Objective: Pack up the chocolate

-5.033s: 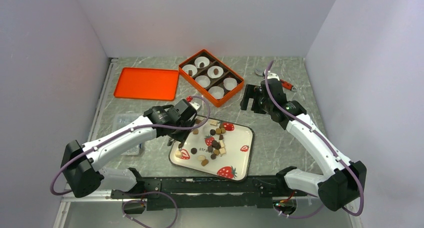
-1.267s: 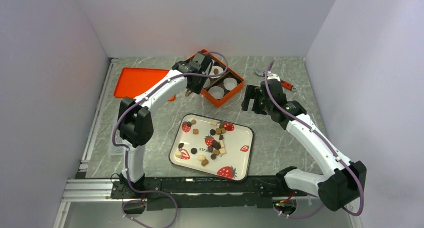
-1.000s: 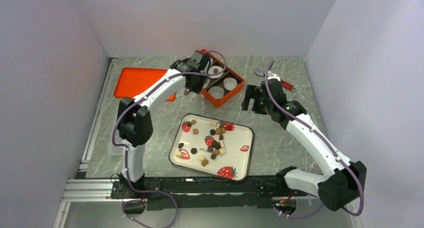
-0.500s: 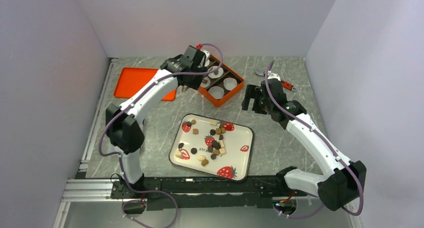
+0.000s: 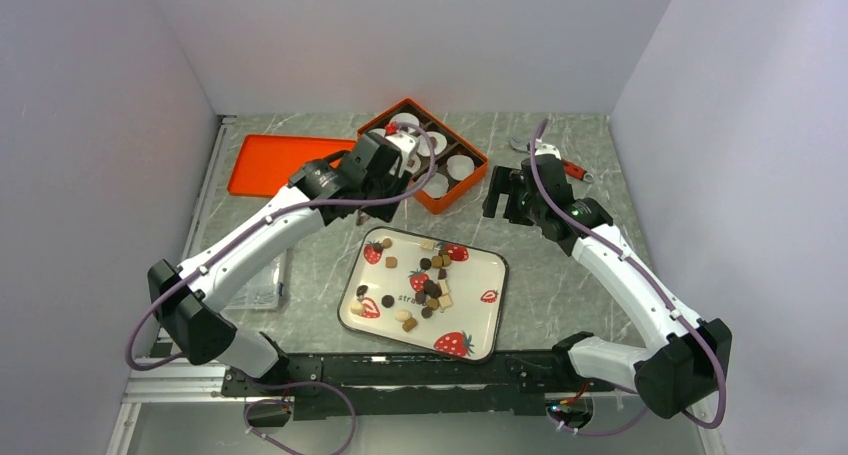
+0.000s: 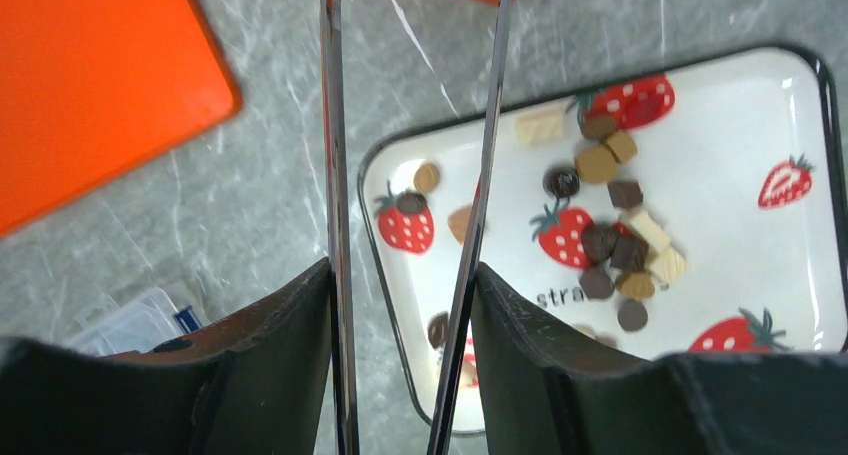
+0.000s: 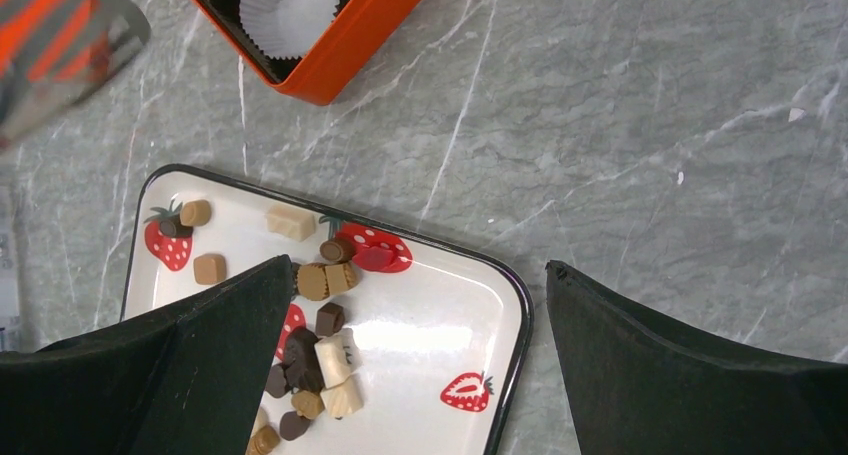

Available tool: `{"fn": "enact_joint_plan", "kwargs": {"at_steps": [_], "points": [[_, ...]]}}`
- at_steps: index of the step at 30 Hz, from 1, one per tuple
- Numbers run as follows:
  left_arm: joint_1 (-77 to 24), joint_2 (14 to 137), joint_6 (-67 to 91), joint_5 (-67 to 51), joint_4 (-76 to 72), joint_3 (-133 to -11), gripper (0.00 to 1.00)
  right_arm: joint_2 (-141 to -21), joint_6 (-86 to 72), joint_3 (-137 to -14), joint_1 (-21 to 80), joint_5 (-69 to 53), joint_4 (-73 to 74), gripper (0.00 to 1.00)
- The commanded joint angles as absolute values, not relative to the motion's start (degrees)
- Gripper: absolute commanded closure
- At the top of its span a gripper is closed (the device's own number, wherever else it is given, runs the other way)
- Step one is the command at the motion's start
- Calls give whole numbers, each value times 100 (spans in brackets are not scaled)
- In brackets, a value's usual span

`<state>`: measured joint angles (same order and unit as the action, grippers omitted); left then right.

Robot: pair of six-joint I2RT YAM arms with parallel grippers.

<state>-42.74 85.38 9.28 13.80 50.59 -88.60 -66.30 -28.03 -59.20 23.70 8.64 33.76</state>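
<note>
The chocolate pieces [image 5: 432,275], dark brown, light brown and cream, lie loose on a white strawberry-print tray [image 5: 497,275]. They also show in the left wrist view [image 6: 610,250] and the right wrist view [image 7: 320,345]. An orange compartment box [image 5: 445,200] with white paper cups stands behind the tray. My left gripper [image 5: 383,197] hangs between the box and the tray's far left corner. Its two long thin blades [image 6: 335,175] stand apart with nothing between them. My right gripper [image 5: 505,195] is wide open and empty, above the tray's far right corner [image 7: 418,267].
An orange lid [image 5: 280,165] lies flat at the back left. A clear plastic container [image 5: 255,285] sits left of the tray. A red-handled tool [image 5: 565,165] lies at the back right. Grey walls close in on three sides.
My left arm went from the tray up to the orange box, then drew back toward the tray's far left corner. The right arm has not moved.
</note>
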Motion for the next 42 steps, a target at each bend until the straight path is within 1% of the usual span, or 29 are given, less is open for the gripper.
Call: {"fn": "enact_joint_plan", "kwargs": {"at_steps": [1, 9, 16, 25, 32, 42], "points": [[-4594, 8058, 1321, 1360, 5147, -8479, 46, -6616, -2792, -6170, 2347, 897, 3226, 0], [-5295, 7578, 2065, 1495, 5296, -7652, 47, -6578, -2860, -6088, 2347, 833, 3217, 0], [-5781, 7605, 2880, 1817, 5443, -7308, 47, -6562, -2832, -6074, 2347, 766, 3210, 0], [-6218, 8221, 3455, 2135, 5608, -7471, 47, -6503, -2802, -5956, 2347, 753, 3164, 0], [-6267, 8533, 3568, 2057, 5442, -7488, 48, -6461, -2786, -5863, 2346, 745, 3133, 0], [-6275, 8812, 3534, 1988, 5341, -7602, 52, -6449, -2730, -5794, 2347, 800, 3112, 0]]}}
